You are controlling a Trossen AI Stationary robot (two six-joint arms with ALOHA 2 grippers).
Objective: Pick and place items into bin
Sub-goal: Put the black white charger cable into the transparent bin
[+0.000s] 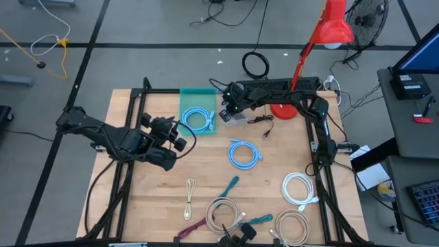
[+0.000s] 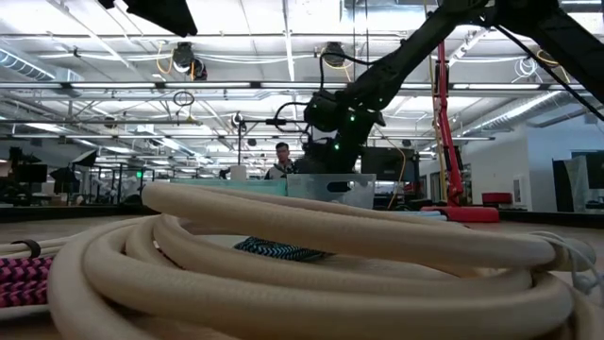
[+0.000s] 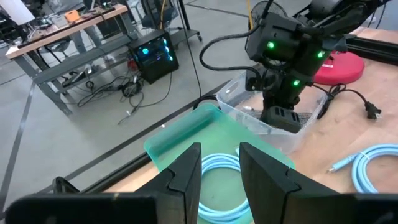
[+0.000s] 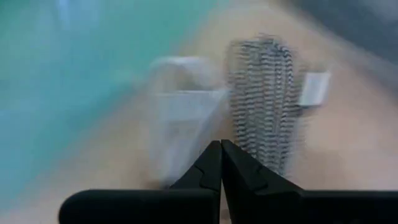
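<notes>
Right gripper pinched together, empty, down in the clear bin. Left gripper fingers apart, holding nothing. Coils: two light blue, one in the teal bin just ahead of left gripper, one loose; one white; two beige.

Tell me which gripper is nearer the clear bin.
Right. The right gripper hangs shut directly over the clear bin; the left gripper sits farther off, beyond the teal bin, aimed at its blue coil.

A matt wooden table is being covered by smooth rubbery cables beside a translucent plastic bin.
</notes>
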